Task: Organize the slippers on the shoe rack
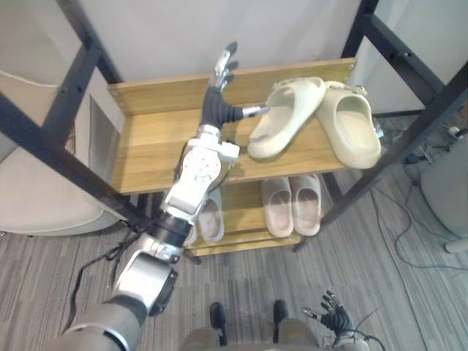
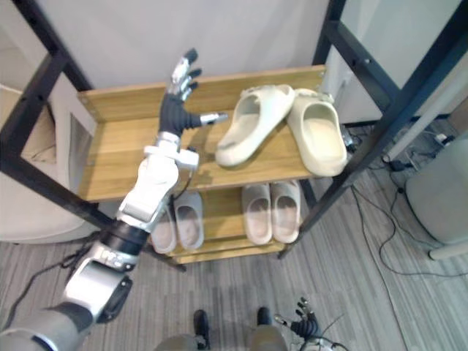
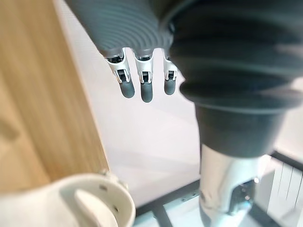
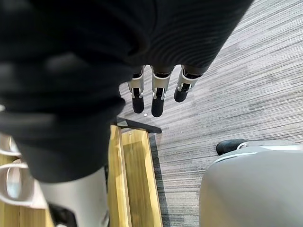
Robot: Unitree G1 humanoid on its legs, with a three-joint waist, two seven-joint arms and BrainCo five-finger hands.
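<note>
Top shelf of the wooden shoe rack [image 1: 157, 157], right half of the frame: we note two cream slippers, soles down and footbeds up. The angled slipper [image 1: 281, 121] has its long axis on a diagonal, heel toward lower left near the shelf's front edge, strap end toward upper right. The second slipper [image 1: 356, 128] runs nearly front to back, heel at the front edge, strap end toward the back. The two strap ends touch, so the pair makes an upside-down V.

The left hand [image 1: 217, 104] is raised above the shelf middle, just left of the angled slipper. Its fingers [image 1: 227, 62] are straight and point at the wall; the thumb [image 1: 252, 111] sticks out sideways to that slipper's rim. It holds nothing. The right hand [image 1: 334, 316] hangs at the bottom right of the frame, fingers loose and empty.

On the lower shelf, a pale pink pair [image 1: 292, 205] sits side by side. A white pair [image 1: 210, 218] lies partly behind the left arm.

Black frame bars [image 1: 51, 150] cross both sides. There is a white wall [image 1: 219, 29] behind, grey striped carpet [image 1: 409, 292] below and a beige cushion [image 1: 36, 190] at far left.
</note>
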